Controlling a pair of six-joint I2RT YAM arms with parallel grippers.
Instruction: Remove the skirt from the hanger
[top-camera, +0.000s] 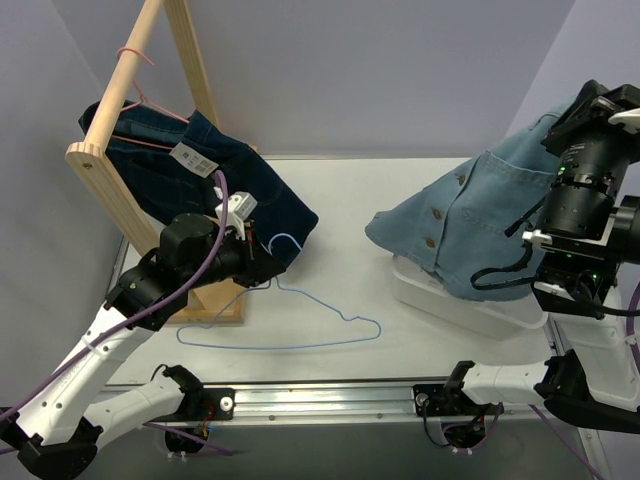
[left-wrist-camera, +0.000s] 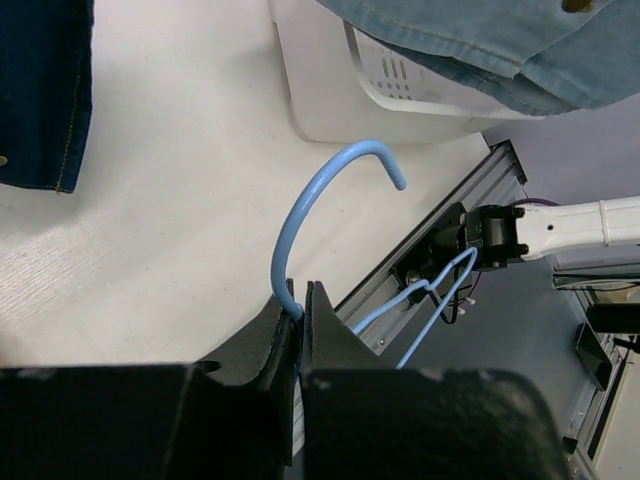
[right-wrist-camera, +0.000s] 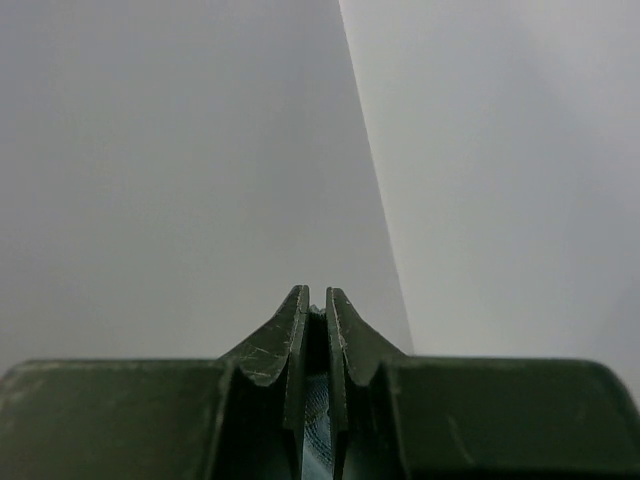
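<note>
Where grey walls (top-camera: 400, 70) meet, a white table (top-camera: 340, 230) lies beneath the hanger (top-camera: 280, 348).

Wooden rack (top-camera: 105, 195) with dark denim garment (top-camera: 255, 190) at the desk's (top-camera: 340, 220) far-left corner; white basket (top-camera: 430, 297) near right edge.

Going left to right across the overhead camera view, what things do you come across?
Wooden clothes rack → light blue wire hanger → light blue buttoned denim skirt → black robot gripper.
</note>
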